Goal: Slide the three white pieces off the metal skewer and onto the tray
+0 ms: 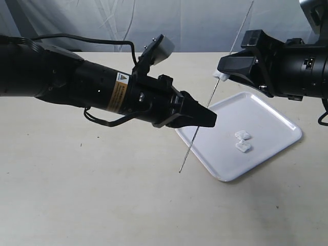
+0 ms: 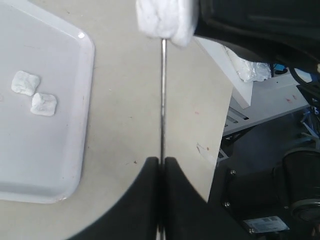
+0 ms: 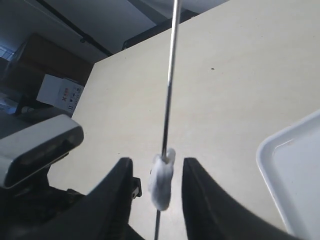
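Note:
My left gripper (image 1: 209, 119) (image 2: 161, 161) is shut on the metal skewer (image 1: 205, 111) (image 2: 162, 100) (image 3: 170, 75), which slants up to the right above the table. One white piece (image 1: 220, 76) (image 2: 166, 19) (image 3: 161, 181) is threaded on the skewer. My right gripper (image 1: 221, 73) (image 3: 158, 172) is open, its fingers either side of that piece without touching it. Two more white pieces (image 1: 242, 136) (image 1: 243, 147) (image 2: 25, 82) (image 2: 43, 104) lie side by side on the white tray (image 1: 266, 115) (image 2: 60, 165) (image 3: 287, 165), below and right of the skewer.
The tray sits at an angle on the beige table (image 1: 92, 195), toward its right side. A grey cloth backdrop (image 1: 179, 23) hangs behind. The left arm's body (image 1: 77, 82) stretches across the left half of the table.

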{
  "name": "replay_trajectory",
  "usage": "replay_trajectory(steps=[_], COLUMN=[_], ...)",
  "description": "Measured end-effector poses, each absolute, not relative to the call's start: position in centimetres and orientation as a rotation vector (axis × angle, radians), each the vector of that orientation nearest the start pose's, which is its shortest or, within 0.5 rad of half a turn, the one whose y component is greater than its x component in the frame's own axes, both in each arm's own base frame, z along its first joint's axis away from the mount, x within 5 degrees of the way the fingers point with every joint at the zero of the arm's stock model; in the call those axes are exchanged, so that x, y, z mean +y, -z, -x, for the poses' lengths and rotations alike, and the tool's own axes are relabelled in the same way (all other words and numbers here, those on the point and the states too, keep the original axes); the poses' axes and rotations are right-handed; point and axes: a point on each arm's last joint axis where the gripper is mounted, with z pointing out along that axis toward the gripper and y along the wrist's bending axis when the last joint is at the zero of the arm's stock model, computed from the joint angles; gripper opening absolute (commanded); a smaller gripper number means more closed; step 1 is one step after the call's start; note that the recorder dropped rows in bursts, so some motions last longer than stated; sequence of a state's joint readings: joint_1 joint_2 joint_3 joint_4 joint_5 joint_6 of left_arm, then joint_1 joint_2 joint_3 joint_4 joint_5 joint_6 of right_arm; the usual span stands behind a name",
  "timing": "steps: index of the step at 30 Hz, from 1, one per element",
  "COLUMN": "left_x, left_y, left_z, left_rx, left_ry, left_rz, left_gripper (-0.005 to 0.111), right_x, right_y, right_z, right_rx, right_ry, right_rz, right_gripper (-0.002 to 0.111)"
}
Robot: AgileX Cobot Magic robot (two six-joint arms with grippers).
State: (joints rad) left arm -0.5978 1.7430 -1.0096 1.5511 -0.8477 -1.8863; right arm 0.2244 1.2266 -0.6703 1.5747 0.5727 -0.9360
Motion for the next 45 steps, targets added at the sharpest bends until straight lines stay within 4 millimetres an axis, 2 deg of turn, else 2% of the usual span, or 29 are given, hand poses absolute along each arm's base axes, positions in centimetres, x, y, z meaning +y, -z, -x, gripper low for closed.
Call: replay_trajectory(steps=[4, 9, 11, 20, 24, 34, 45], left_x=[-25.2, -25.2, -25.2, -25.2, -25.2, -25.1, -24.8], left_y=[-22.5, -22.5, -22.5, -22.5, -22.5, -22.3, -21.6], left_z=[-25.1, -25.1, -25.2, -25.2, -25.2, -25.0, -24.4], left_rx=[2.182, 2.183, 2.182, 2.182, 2.182, 2.194, 2.285], left_ry=[1.423, 1.416, 1.419, 1.419, 1.419, 1.384, 1.361], left_rz=[-0.797, -0.792, -0.788, -0.788, -0.788, -0.848, -0.921], left_gripper=[0.000, 0.000, 0.000, 0.000, 0.000, 0.000, 0.000], right_x=[10.2, 10.2, 10.3, 10.3, 10.2, 9.8, 9.1], right_y=[-27.4, -27.4, -27.4, -27.4, -27.4, -27.2, -27.1], right_z=[-22.6, -22.6, -22.6, -22.6, -22.6, -23.0, -23.5], right_rx=[2.143, 2.143, 2.143, 2.143, 2.142, 2.137, 2.120], right_ry=[-1.108, -1.110, -1.113, -1.113, -1.102, -1.040, -0.960], right_rz=[-0.060, -0.059, -0.056, -0.056, -0.064, -0.108, -0.189], right_gripper=[0.030, 0.011, 0.008, 0.008, -0.001, -0.001, -0.001])
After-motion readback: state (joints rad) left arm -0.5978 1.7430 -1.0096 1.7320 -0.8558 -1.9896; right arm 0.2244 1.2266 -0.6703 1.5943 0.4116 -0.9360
